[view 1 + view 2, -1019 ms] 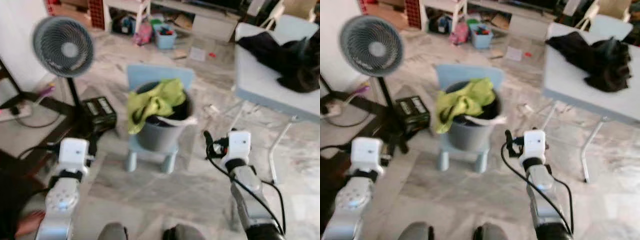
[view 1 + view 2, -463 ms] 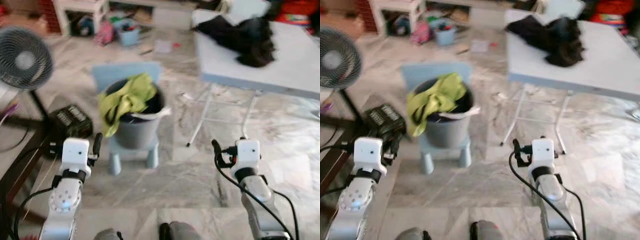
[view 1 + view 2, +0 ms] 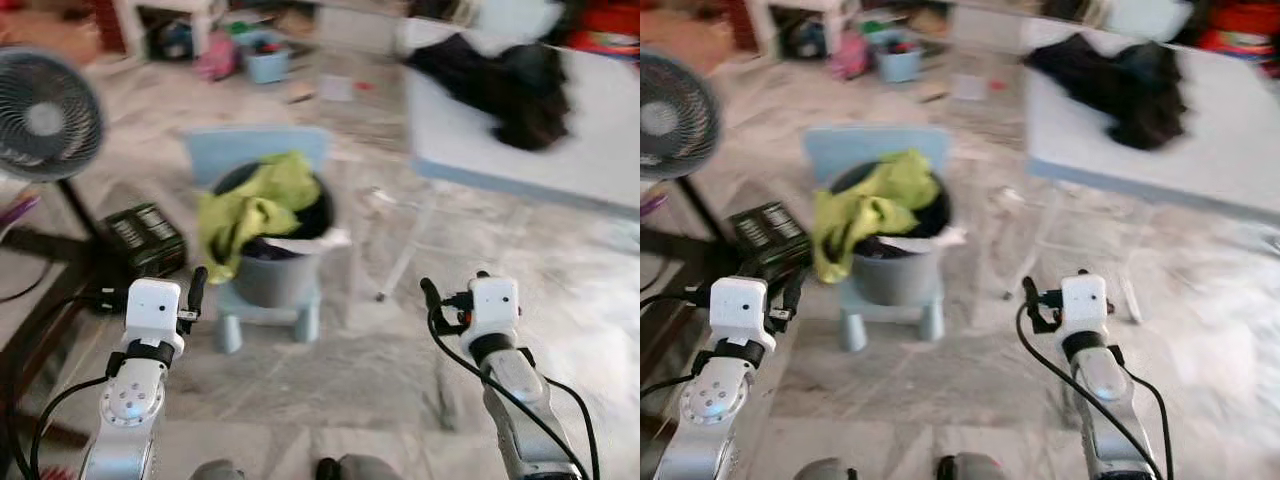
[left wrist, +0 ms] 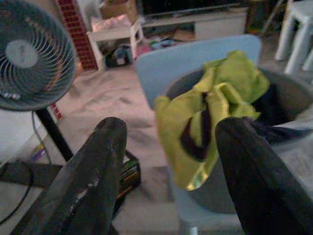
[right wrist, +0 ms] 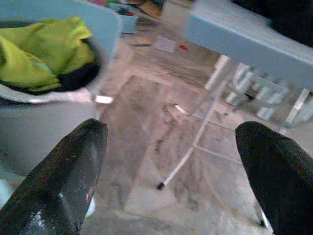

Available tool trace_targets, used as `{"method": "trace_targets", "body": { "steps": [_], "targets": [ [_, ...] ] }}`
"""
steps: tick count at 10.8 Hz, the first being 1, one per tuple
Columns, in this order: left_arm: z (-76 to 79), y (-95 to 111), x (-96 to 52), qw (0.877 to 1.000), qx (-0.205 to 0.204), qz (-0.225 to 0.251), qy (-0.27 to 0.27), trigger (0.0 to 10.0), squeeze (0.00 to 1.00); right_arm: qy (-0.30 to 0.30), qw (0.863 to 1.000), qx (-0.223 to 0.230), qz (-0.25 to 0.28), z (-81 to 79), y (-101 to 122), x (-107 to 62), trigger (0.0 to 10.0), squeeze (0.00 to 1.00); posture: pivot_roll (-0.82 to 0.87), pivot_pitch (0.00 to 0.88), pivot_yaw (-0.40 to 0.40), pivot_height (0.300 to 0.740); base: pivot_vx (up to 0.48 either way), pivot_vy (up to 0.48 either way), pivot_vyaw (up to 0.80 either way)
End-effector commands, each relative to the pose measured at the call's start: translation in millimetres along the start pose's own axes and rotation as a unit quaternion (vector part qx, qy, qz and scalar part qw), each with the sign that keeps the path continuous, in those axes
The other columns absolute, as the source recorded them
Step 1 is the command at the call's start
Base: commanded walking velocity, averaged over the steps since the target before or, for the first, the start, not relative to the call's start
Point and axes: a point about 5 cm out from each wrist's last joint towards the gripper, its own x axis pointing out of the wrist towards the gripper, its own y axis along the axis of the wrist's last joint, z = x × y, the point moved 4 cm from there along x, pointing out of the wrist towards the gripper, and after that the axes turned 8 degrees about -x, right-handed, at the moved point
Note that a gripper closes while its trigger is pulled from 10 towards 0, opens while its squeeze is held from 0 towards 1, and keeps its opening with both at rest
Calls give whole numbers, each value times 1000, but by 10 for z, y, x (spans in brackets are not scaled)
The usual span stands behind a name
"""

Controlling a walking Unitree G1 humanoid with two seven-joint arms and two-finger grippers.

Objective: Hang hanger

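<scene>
Since the earlier frame, camera has panned; bin [image 3: 272, 262] sits centre-left. Left end effector [image 4: 168, 171] and right end effector [image 5: 171, 181] are both open, empty. No hanger identifiable. Step: search. Next: locate hanger, approach bench [image 3: 610, 140] at upper right.

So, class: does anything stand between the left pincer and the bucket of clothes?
Nothing visible does. The left pincer, open, faces the bucket across bare floor; the fan and black box stand off to the left.
</scene>
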Motion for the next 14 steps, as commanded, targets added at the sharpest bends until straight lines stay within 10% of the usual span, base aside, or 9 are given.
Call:
{"method": "trace_targets", "body": {
  "steps": [1,5,10,14],
  "targets": [
    [3,-33,-20,1000,0,-6,-1,10000,0,4,1000,-4,2,15,31,-10,10000,0,27,112,-98,740,281,0,475],
    [-6,-34,-18,1000,-1,-7,3,10000,0,3,1000,-3,0,13,26,2,10000,0,28,117,-101,740,373,0,0],
    [-66,-492,-18,993,29,-117,-15,10000,0,1,1000,-9,0,57,45,25,10000,0,21,131,-121,740,0,0,0],
    [169,14,554,998,28,9,-50,10000,0,28,998,-38,33,35,273,191,10000,0,-18,123,-175,740,0,0,0]
  ]
}}
